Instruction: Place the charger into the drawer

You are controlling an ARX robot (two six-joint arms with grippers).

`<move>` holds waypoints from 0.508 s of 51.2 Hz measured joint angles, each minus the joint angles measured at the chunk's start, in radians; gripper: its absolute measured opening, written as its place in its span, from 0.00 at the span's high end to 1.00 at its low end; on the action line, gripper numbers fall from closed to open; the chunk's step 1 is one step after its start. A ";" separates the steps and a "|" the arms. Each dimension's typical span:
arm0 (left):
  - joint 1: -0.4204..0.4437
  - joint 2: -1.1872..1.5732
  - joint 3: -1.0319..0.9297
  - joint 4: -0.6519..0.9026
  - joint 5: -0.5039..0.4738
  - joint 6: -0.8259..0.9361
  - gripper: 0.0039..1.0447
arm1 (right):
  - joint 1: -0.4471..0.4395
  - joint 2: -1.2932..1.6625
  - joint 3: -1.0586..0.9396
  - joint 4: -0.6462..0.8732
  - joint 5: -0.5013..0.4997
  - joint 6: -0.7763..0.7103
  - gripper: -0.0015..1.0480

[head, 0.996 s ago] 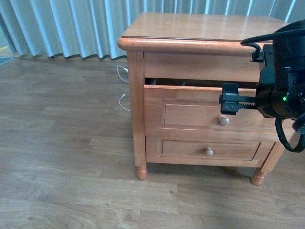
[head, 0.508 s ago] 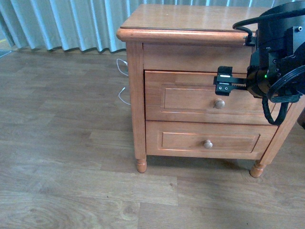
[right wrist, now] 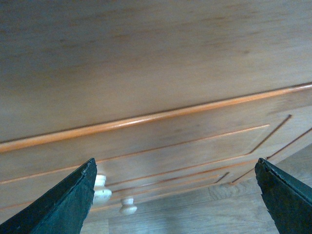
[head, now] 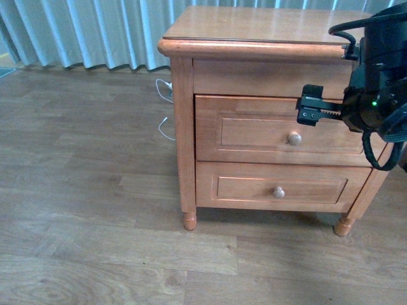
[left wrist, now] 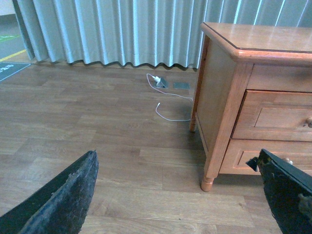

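Observation:
The drawer (head: pixel 254 130) is the upper one of the honey-brown nightstand and stands shut, with its pale round knob (head: pixel 294 138) showing. My right gripper (head: pixel 310 108) is open and empty, just in front of the drawer's upper right part, above the knob. In the right wrist view my right gripper (right wrist: pixel 178 195) faces the drawer front (right wrist: pixel 146 141) close up, with the knob (right wrist: pixel 100 187) below. My left gripper (left wrist: pixel 180 195) is open and empty over the floor, to the left of the nightstand (left wrist: pixel 219 97). The charger is on the floor, to the left of the nightstand.
A lower drawer (head: pixel 280 189) sits shut beneath. A thin white cord (head: pixel 165 108) lies on the floor by the nightstand's left side, also in the left wrist view (left wrist: pixel 168 97). A pale curtain (head: pixel 89 32) hangs behind. Wood floor (head: pixel 95 210) spreads left and front.
The drawer stood a little open a second ago and is now shut. My right gripper has drawn slightly back and to the right from the drawer front.

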 joint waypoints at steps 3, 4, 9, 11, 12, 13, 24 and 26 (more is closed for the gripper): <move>0.000 0.000 0.000 0.000 0.000 0.000 0.05 | -0.001 -0.037 -0.041 0.006 -0.017 0.000 0.08; 0.000 0.000 0.000 0.000 0.000 0.000 0.05 | -0.002 -0.053 -0.057 0.007 -0.026 0.000 0.08; 0.000 0.000 0.000 0.000 0.000 0.000 0.05 | 0.000 -0.123 -0.124 0.008 -0.064 -0.001 0.08; 0.000 0.000 0.000 0.000 0.000 0.000 0.05 | 0.001 -0.163 -0.159 0.007 -0.083 -0.002 0.08; 0.000 0.000 0.000 0.000 0.000 0.000 0.05 | 0.002 -0.174 -0.169 0.007 -0.087 -0.002 0.08; 0.000 0.000 0.000 0.000 0.000 0.000 0.05 | 0.002 -0.196 -0.188 0.006 -0.096 -0.003 0.08; 0.000 0.000 0.000 0.000 0.000 0.000 0.05 | 0.008 -0.465 -0.372 -0.045 -0.163 -0.032 0.08; 0.000 0.000 0.000 0.000 0.000 0.000 0.05 | 0.008 -0.510 -0.401 -0.058 -0.167 -0.035 0.08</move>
